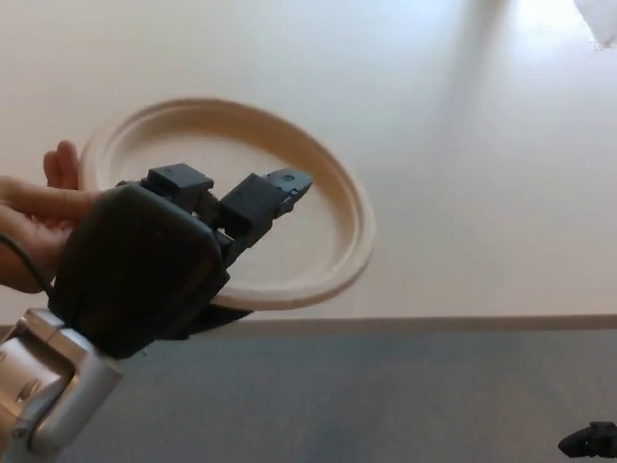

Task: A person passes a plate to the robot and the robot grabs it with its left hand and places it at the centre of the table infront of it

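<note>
A round beige paper plate (pixel 318 193) is held above the pale table (pixel 482 193), left of middle in the head view. My left hand (pixel 154 260) comes in from the lower left and covers the plate's near-left part. Its two fingers (pixel 265 198) are curled down onto the plate's inner face, and the thumb is hidden beneath. A person's hand (pixel 34 207) still holds the plate's left rim. Only a small black tip of my right hand (pixel 588 440) shows at the bottom right corner.
The table's front edge (pixel 434 323) runs across the picture, with grey floor (pixel 386 405) below it. A white object (pixel 600 19) peeks in at the top right corner beside a bright patch of light.
</note>
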Controlling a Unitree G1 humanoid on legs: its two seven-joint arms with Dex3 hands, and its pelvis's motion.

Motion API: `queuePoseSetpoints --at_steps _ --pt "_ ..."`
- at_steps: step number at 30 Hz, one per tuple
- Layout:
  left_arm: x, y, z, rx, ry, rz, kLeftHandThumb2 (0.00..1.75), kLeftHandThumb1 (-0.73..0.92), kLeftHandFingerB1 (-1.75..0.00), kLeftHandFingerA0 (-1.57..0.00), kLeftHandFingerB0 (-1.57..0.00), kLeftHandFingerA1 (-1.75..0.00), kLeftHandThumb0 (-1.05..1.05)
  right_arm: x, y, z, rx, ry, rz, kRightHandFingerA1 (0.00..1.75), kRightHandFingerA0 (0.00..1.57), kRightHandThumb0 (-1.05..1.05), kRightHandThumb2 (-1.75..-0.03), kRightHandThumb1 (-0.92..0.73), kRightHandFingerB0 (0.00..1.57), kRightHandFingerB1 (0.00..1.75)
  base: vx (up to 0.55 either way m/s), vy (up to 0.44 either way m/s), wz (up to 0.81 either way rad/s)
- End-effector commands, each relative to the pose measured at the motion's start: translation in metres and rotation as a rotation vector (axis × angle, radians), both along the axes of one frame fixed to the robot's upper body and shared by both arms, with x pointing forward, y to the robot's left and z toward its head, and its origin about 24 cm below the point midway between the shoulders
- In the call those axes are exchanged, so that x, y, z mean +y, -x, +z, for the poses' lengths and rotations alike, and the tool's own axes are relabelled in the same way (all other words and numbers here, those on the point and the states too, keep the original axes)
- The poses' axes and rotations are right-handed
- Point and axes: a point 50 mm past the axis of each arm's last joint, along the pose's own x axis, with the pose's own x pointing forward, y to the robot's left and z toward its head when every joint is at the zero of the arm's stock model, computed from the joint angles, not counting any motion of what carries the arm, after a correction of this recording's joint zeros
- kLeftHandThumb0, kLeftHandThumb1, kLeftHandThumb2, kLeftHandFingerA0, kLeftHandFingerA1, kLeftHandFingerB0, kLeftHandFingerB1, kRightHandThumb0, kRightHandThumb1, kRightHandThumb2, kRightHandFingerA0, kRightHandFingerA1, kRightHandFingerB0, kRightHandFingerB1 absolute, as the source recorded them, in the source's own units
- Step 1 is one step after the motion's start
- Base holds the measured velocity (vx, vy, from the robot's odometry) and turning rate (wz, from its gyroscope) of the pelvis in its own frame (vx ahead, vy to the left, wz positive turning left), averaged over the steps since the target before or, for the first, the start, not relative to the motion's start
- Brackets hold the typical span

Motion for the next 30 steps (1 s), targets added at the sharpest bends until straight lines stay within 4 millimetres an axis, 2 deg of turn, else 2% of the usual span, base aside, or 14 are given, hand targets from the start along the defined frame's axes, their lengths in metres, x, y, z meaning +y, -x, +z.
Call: queuePoseSetpoints --at_steps 1,8,9,10,11,13,14,15,16,17,18,19,22,30 --pt "0.010 -0.009 -0.002 -0.037 -0.046 0.125 0.56 0.54 -0.32 -1.18 -0.36 -1.27 -0.15 -0.009 0.002 0.002 0.015 0.039 -0.013 0.70 0.73 -0.54 -0.59 -0.66 0.36 0.48 0.00 0.000 0.00" --pt "0.010 -0.009 -0.002 -0.042 -0.047 0.130 0.56 0.54 -0.32 -1.18 -0.36 -1.27 -0.15 -0.009 0.002 0.002 0.015 0.040 -0.013 0.70 0.73 -0.54 -0.59 -0.66 0.36 0.48 0.00 0.000 0.00" --pt "0.010 -0.009 -0.003 -0.045 -0.051 0.137 0.56 0.49 -0.34 -1.11 -0.39 -1.35 -0.14 -0.009 0.002 0.002 0.016 0.038 -0.010 0.71 0.76 -0.53 -0.59 -0.67 0.37 0.49 0.00 0.000 0.00" --pt "0.010 -0.009 -0.003 -0.046 -0.053 0.140 0.56 0.49 -0.34 -1.11 -0.39 -1.35 -0.14 -0.009 0.002 0.002 0.016 0.037 -0.009 0.71 0.76 -0.53 -0.59 -0.67 0.37 0.49 0.00 0.000 0.00" --pt "0.010 -0.010 -0.004 -0.117 -0.007 0.114 0.59 0.51 -0.93 -1.01 -0.78 -1.59 -0.28 -0.009 0.003 0.002 0.016 0.032 -0.007 0.72 0.82 -0.52 -0.59 -0.67 0.51 0.54 0.00 0.000 0.00" --pt "0.010 -0.010 -0.006 -0.226 0.072 0.069 0.59 0.53 -0.98 -1.02 -0.77 -1.61 -0.24 -0.008 0.002 0.001 0.015 0.024 -0.004 0.70 0.82 -0.54 -0.60 -0.67 0.52 0.54 0.00 0.000 0.00" --pt "0.011 -0.011 -0.006 -0.230 0.079 0.062 0.59 0.53 -0.98 -1.02 -0.77 -1.61 -0.24 -0.007 0.002 0.002 0.013 0.023 -0.002 0.70 0.82 -0.54 -0.60 -0.67 0.52 0.54 0.00 0.000 0.00" --pt "0.010 -0.010 -0.006 -0.247 0.094 0.045 0.67 0.52 -0.95 -1.07 -0.81 -1.56 -0.36 -0.006 0.002 0.001 0.012 0.022 0.003 0.69 0.81 -0.52 -0.59 -0.67 0.56 0.54 0.00 0.000 0.00" --pt "0.010 -0.010 -0.006 -0.254 0.101 0.038 0.67 0.52 -0.95 -1.07 -0.81 -1.56 -0.36 -0.006 0.002 0.001 0.012 0.022 0.006 0.69 0.81 -0.52 -0.59 -0.67 0.56 0.54 0.00 0.000 0.00" --pt "0.010 -0.010 -0.007 -0.250 0.109 0.031 0.57 0.58 -0.94 -1.06 -0.77 -1.59 -0.29 -0.006 0.002 0.001 0.011 0.022 0.004 0.70 0.82 -0.51 -0.59 -0.66 0.57 0.55 0.00 0.000 0.00" --pt "0.010 -0.010 -0.007 -0.250 0.113 0.027 0.57 0.58 -0.94 -1.06 -0.77 -1.59 -0.29 -0.006 0.002 0.001 0.011 0.021 0.004 0.70 0.82 -0.51 -0.59 -0.66 0.57 0.55 0.00 0.000 0.00" --pt "0.009 -0.008 -0.009 -0.240 0.120 0.019 0.57 0.57 -1.03 -1.05 -0.74 -1.60 -0.28 -0.006 0.002 0.001 0.016 0.026 0.011 0.67 0.81 -0.52 -0.59 -0.68 0.56 0.53 0.00 0.000 0.00" --pt "0.009 -0.008 -0.010 -0.253 0.128 0.007 0.61 0.54 -1.05 -1.04 -0.73 -1.62 -0.28 -0.006 0.002 0.001 0.015 0.024 0.011 0.69 0.83 -0.52 -0.60 -0.67 0.57 0.54 0.00 0.000 0.00" --pt "0.007 -0.007 -0.014 -0.265 0.133 -0.010 0.55 0.52 -0.98 -1.06 -0.76 -1.56 -0.25 -0.006 0.001 0.002 0.015 0.021 0.014 0.68 0.82 -0.51 -0.60 -0.67 0.58 0.54 0.00 0.000 0.00"
